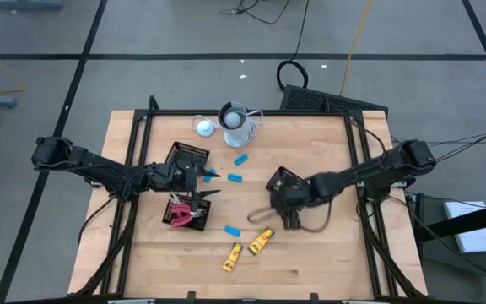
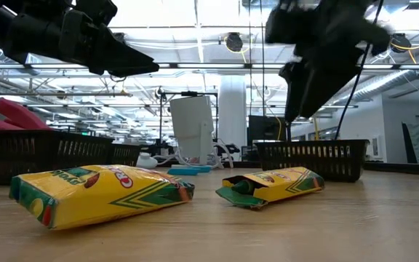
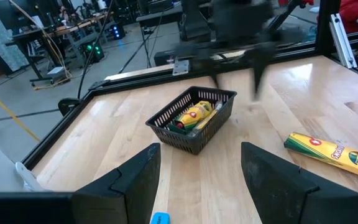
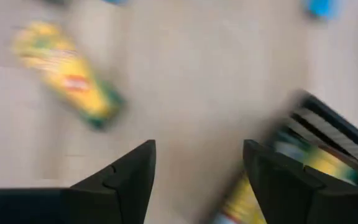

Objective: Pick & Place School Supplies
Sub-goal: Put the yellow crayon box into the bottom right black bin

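Two yellow crayon boxes (image 1: 261, 242) (image 1: 232, 256) lie flat on the wooden table near its front edge. A third one (image 3: 194, 117) lies inside the black mesh basket (image 1: 281, 180) at mid table. Small light-blue blocks (image 1: 235, 178) (image 1: 231, 230) lie loose on the wood. My right gripper (image 1: 289, 215) hangs open above the table at the basket's near side, pointing steeply down, with nothing between its fingers (image 4: 197, 168). My left gripper (image 1: 211, 181) stands open and about level at centre left, facing the basket, and is also empty (image 3: 201, 168).
Two more black mesh baskets (image 1: 188, 156) (image 1: 182, 213) stand under the left arm; the nearer one holds red-handled tools. A white round cup (image 1: 236, 118) with a cable stands at the far edge. Black frame rails (image 1: 365, 169) run along the table's sides.
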`<state>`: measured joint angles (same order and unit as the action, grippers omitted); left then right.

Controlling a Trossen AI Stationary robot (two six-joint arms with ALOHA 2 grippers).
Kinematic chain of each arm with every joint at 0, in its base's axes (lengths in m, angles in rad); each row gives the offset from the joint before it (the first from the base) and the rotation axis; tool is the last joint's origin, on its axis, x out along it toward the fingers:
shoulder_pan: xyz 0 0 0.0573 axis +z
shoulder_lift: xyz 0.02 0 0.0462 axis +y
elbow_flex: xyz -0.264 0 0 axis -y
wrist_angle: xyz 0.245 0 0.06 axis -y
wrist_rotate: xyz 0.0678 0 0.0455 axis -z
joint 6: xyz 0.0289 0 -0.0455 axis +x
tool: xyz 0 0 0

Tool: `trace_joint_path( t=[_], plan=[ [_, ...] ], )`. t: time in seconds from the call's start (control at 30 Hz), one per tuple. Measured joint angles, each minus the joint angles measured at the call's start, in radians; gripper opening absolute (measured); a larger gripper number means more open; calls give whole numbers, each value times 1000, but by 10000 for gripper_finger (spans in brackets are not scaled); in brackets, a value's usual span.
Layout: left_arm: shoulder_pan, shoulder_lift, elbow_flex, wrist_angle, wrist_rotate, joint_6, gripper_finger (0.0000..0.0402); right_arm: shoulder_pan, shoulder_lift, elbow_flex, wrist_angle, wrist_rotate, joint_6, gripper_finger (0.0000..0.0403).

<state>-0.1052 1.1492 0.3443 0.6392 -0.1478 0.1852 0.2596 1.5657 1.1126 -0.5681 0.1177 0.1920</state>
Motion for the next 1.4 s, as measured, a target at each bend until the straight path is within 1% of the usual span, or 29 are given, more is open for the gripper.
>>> trace_joint_path(
  t=[0.07,0.17,0.33,0.43,0.47,0.7,1.03,1.2,1.3,1.4],
  plan=[
    [0,0,0,0,0,0,227,49,30,1,69,-23,-14,233],
    [0,0,0,7,0,-2,227,104,54,0,108,-21,-9,235],
    [0,0,0,14,0,-3,227,133,110,1,183,-18,5,235],
    [0,0,0,14,0,-4,227,135,153,1,261,-53,1,236],
    [0,0,0,15,0,-4,227,135,166,4,267,-69,0,237],
    [0,0,0,13,0,-3,227,142,264,78,259,-93,-45,252],
    [-2,0,0,11,17,-13,227,148,355,104,256,-91,-93,254],
    [-15,0,0,12,17,-14,227,150,366,105,269,-68,-99,253],
    [-16,0,0,9,17,-12,227,153,366,105,269,-42,-100,243],
    [-18,0,0,9,17,-12,227,161,367,105,268,-20,-107,214]
  ],
)
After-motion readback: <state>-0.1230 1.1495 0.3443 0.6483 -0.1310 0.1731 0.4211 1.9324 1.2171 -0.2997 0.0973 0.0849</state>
